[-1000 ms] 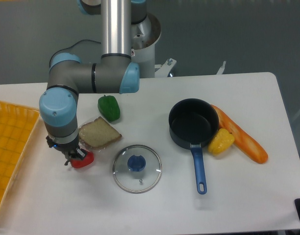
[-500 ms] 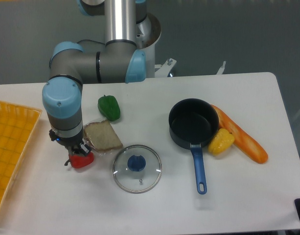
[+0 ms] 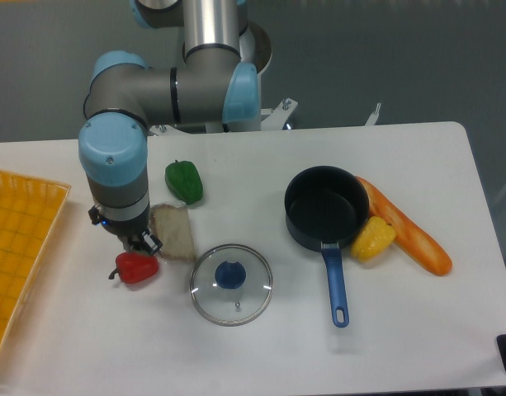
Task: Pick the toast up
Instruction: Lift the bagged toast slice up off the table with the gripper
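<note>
A UR5e arm reaches down over the left part of a white tabletop [image 3: 385,346], its hand [image 3: 142,245] holding the left edge of the toast [image 3: 177,232], the tan, brown-crusted slice it is meant to pick up. The toast hangs from the hand above the tabletop, partly hidden under the arm's wrist, with a green pepper [image 3: 184,181] just behind it, a red pepper [image 3: 137,267] just beside its front left corner and a glass lid [image 3: 231,283] with a blue knob near its front right. The hand is clenched on the slice: the wrist partly covers the fingers from this fixed camera, but their dark tips show against the bread's edge.

By the look of things the task is at the lift or carry step, with the toast already lifted. The next move would seem to call for the fingers to keep hold of the thin slice, gently enough not to crush or tear it, and carry it on.

Well apart on the right sit a dark blue saucepan [image 3: 326,209], a yellow pepper [image 3: 374,238] touching it, and a long orange-brown loaf [image 3: 405,226]. An orange tray [image 3: 21,239] stands at the left edge.
</note>
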{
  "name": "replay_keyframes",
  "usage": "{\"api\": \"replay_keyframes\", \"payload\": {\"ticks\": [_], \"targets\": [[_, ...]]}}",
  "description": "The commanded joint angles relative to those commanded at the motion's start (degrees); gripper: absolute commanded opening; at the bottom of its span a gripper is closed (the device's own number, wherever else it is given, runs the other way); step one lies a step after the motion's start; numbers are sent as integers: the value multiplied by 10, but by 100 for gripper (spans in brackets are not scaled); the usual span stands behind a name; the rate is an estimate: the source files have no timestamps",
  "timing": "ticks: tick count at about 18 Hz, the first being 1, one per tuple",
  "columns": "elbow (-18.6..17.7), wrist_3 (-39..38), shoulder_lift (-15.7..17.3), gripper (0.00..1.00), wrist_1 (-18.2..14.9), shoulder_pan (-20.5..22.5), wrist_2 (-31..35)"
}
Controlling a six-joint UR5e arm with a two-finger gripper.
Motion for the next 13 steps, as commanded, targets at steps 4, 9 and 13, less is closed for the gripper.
{"api": "replay_keyframes", "payload": {"ticks": [4, 9, 13], "targets": [[1, 2, 11, 0, -5, 2, 0], [8, 2, 33, 0, -26, 5, -2], [10, 2, 49, 0, -47, 13, -3]]}}
